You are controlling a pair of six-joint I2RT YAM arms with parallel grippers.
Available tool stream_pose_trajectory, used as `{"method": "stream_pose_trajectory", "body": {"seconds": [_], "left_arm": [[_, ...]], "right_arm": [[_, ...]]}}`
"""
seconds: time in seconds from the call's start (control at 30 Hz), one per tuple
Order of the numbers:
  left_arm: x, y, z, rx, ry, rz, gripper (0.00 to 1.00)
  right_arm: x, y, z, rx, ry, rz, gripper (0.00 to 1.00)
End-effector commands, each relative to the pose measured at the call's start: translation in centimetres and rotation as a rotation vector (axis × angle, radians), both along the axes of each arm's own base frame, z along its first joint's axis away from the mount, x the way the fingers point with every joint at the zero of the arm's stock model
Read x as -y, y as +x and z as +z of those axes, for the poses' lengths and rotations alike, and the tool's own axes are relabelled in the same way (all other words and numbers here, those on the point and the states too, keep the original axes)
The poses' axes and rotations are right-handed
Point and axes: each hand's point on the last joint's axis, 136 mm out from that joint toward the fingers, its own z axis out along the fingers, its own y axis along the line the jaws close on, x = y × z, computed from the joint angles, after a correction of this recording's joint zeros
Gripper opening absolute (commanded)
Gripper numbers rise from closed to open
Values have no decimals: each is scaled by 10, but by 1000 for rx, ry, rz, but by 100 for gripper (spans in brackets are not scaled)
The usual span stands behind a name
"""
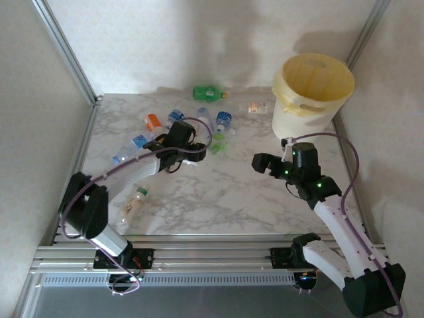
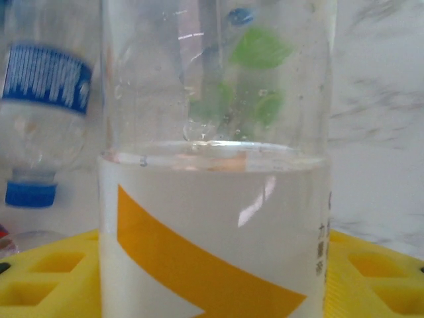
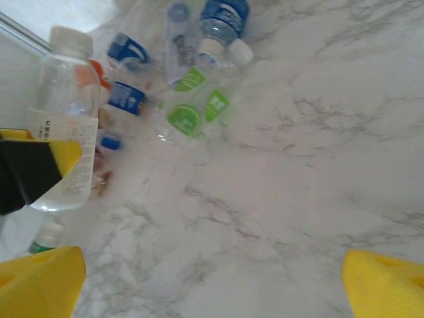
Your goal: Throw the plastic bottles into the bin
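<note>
— Left hand (image 1: 185, 146) first: how set?
— Pinching 1 clear bottle (image 2: 212, 225) between the yellow fingers (image 2: 46, 278), across its white label with the orange wedge. From the right wrist view, held upright, white cap on top. Lifted off the table (image 1: 232, 192).
— Right hand (image 1: 267, 163)?
— Spread wide, nothing between the tips. Hangs over bare marble right of centre, well apart from the other hand.
— Bin (image 1: 301, 119): where?
— Back right corner of the table, just behind the spread hand. Cream wall, pale yellow liner folded over the rim. Contents: cannot tell.
— Remaining bottles?
— Mostly lying in the back left half. Green bottle (image 1: 209, 93) on its side at the far edge. Reddish-label bottle (image 1: 257, 106) just left of the bin. Blue-label bottle (image 1: 224, 120) and crushed bottle with green labels (image 1: 218, 142) just right of the pinching hand. Orange-label bottle (image 1: 153, 121) and long blue-label bottle (image 1: 132, 146) to its left. Pale-label bottle (image 1: 134, 202) alone near the front left, beside the left arm.
</note>
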Motion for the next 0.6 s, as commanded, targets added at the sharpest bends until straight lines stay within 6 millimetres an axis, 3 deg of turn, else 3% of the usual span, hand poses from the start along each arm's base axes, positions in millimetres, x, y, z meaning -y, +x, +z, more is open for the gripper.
{"method": "stream_pose_trajectory", "body": {"seconds": [0.0,0.3,0.57], "left_arm": [[26,-18,36,133,-34,-108,48],[55,-61,88,232,-214,-270,47],[84,-102,99,244,-323,-461,46]], "right_arm": [[-24,-3,27,82,135,95,99],[-49,-19,69,214,277,242,99],[-66,-32,88,270,372,362,99]]}}
